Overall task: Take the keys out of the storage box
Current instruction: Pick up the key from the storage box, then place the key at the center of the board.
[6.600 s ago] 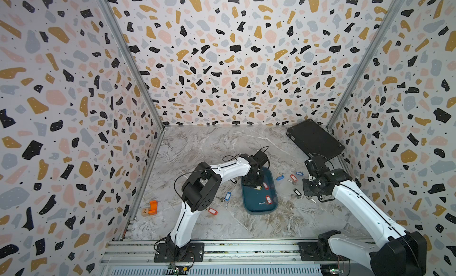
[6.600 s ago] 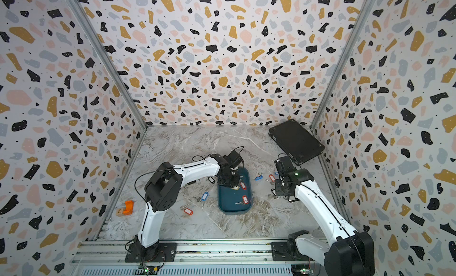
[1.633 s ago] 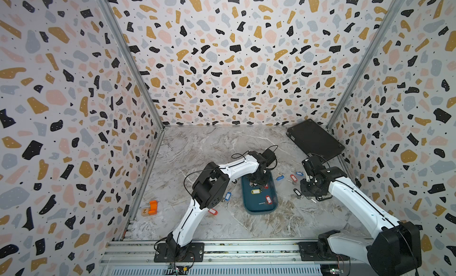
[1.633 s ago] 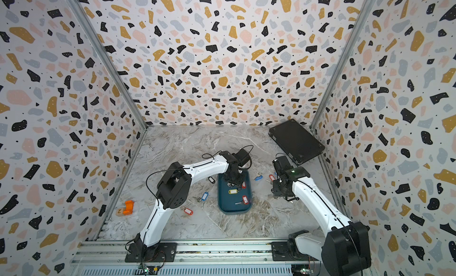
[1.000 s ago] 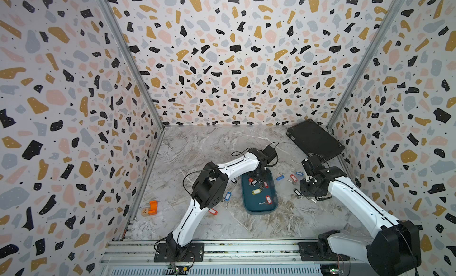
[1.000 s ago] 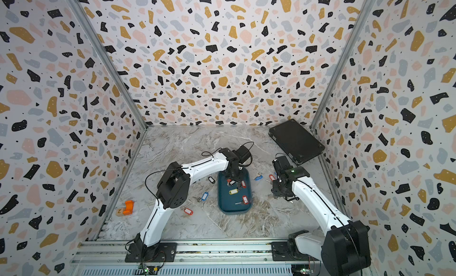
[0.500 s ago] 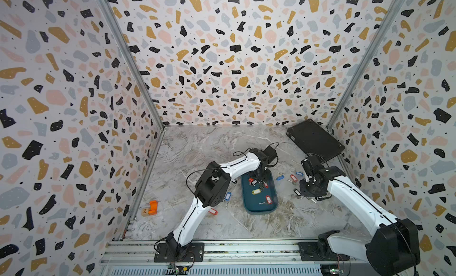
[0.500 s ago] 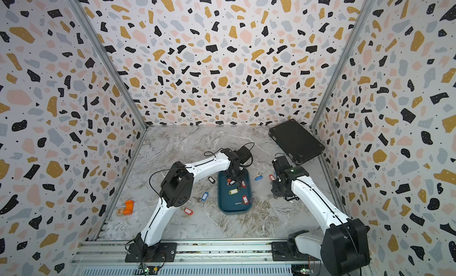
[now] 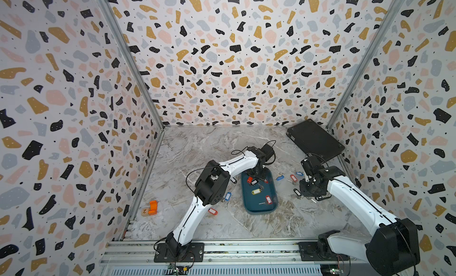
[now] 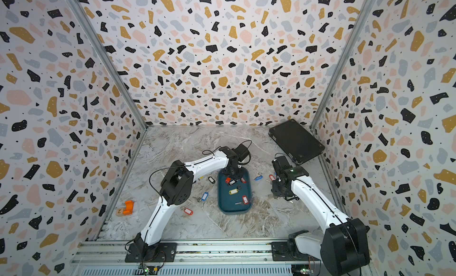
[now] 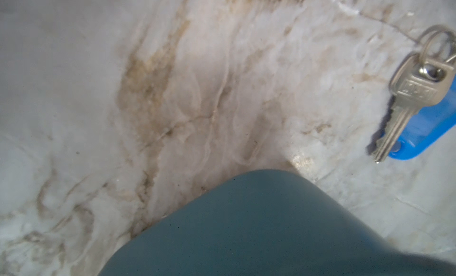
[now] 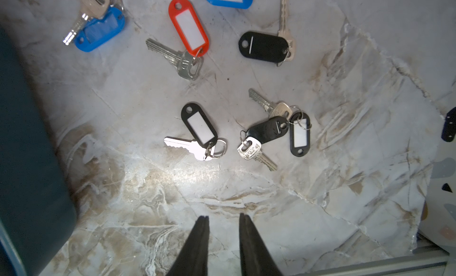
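**Left tool pinches shut at the far end of the box**

In both top views the left tool [image 9: 254,174] reaches down into the far end of the teal box [image 9: 259,211]. It sits right on a small huddle of keys [image 9: 251,181] with red and black tags. A moment ago its jaws stood partly apart; now they are fully clenched. The tool's own body hides the tips, so it cannot be told whether a tag or ring is caught between them. The left wrist view shows only a rounded corner of the box, the bare marbled surface [image 11: 172,89], and a blue-tagged key [image 11: 419,89] lying outside the box.

The right tool [image 12: 223,216] has barely shifted. It hangs over the surface to the right of the box, jaws slightly apart with nothing between them. Beyond it, other keys already lie outside the box, among them a black-tagged key [image 12: 199,125].

The closing looks like a pick attempt on the huddle. If it caught, the next move is a lift clear of the rim. A yellow-tagged key [image 9: 256,191] and a red-tagged key [image 9: 268,199] also lie in the box, so the job is only partly done. The huddled keys may snag each other or slip free.
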Controlling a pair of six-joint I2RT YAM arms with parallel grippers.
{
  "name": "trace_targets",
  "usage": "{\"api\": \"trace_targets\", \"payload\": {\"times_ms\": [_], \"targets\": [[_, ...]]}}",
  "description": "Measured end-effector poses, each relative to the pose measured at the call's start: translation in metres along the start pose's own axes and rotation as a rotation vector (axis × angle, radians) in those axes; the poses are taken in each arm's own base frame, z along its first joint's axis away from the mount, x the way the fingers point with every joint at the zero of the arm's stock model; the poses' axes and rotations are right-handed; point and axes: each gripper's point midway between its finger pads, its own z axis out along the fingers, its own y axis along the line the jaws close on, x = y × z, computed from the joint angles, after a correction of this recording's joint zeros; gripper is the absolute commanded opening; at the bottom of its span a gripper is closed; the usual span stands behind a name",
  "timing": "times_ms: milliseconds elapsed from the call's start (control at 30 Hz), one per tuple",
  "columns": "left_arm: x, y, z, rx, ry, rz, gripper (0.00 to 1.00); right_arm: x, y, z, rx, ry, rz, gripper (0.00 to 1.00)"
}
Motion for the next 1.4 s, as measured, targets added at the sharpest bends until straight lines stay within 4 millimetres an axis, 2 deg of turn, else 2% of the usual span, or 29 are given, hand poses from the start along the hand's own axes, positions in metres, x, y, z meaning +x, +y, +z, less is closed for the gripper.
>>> {"api": "trace_targets", "payload": {"times_ms": [67,400,500,733,833,967,1033,1133,1233,1400], "targets": [[0.0,-0.001,0.0,0.004,0.001,0.0,0.0,0.0,0.0,0.0,0.0,0.0,0.0,0.27],[0.006,-0.002,-0.006,0.021,0.011,-0.003,0.0,0.0,0.0,0.0,0.0,0.0,0.0,0.27],[0.005,-0.003,-0.019,0.027,-0.006,-0.004,0.0,0.0,0.0,0.0,0.0,0.0,0.0,0.27],[-0.007,-0.009,-0.07,0.062,-0.103,-0.004,0.0,0.0,0.0,0.0,0.0,0.0,0.0,0.26],[-0.009,-0.008,-0.08,0.067,-0.119,-0.005,0.0,0.0,0.0,0.0,0.0,0.0,0.0,0.26],[-0.009,-0.001,-0.081,0.073,-0.114,-0.023,0.0,0.0,0.0,0.0,0.0,0.0,0.0,0.26],[-0.009,0.01,-0.08,0.074,-0.105,-0.045,0.0,0.0,0.0,0.0,0.0,0.0,0.0,0.26],[-0.009,0.04,-0.08,0.062,-0.097,-0.106,0.0,0.0,0.0,0.0,0.0,0.0,0.0,0.26],[-0.009,0.081,-0.087,0.04,-0.108,-0.186,0.0,0.0,0.0,0.0,0.0,0.0,0.0,0.26],[-0.012,0.162,-0.1,-0.011,-0.148,-0.34,0.0,0.0,0.0,0.0,0.0,0.0,0.0,0.26]]}}
